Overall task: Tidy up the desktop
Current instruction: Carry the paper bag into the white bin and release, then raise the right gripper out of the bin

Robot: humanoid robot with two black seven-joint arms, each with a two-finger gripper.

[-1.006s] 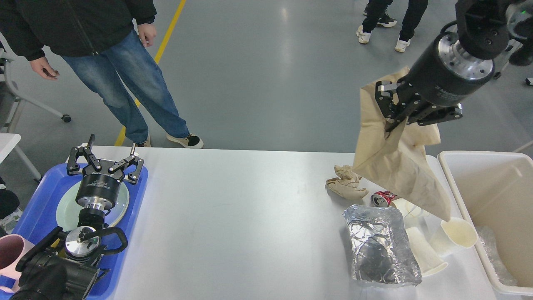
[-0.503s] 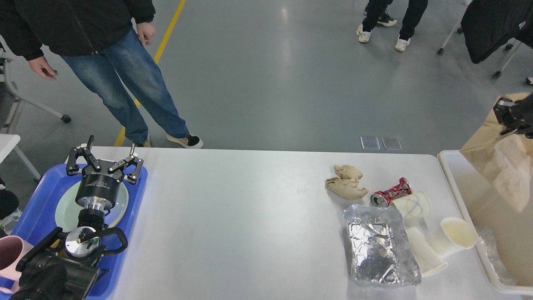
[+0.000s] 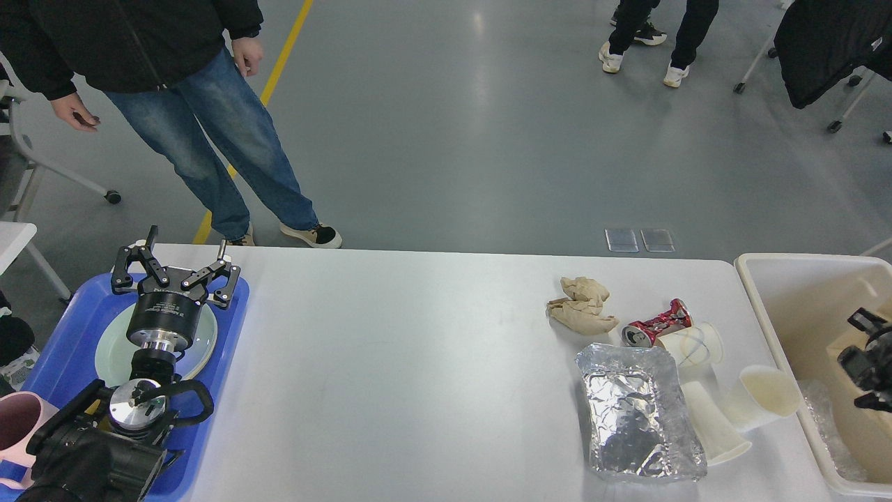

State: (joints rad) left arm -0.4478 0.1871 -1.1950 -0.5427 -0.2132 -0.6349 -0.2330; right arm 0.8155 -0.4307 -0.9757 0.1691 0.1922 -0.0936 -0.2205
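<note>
Change since half a second ago: the right hand (image 3: 867, 359) has dropped from above the bin's far rim down inside the cream-white plastic bin (image 3: 780, 307), at the view's right edge; the tan paper bag (image 3: 860, 411) it carried now lies in the bin beneath it. Whether the fingers still grip the paper cannot be told; only dark parts show.

Left hand (image 3: 175, 268): unmoved, fingers spread wide, holding nothing, poised over a pale green plate (image 3: 111, 352) on the blue plastic tray (image 3: 63, 348).

Counter (image 3: 390, 376): white, smooth, faintly glossy, rounded corners, spanning the view's lower half. On its right part: crumpled tan paper (image 3: 582, 307); crushed red can (image 3: 655, 324); wrinkled foil tray (image 3: 637, 411); white paper cups (image 3: 763, 397), tipped over.

Pink mug (image 3: 17, 425), bottom-left corner.
</note>
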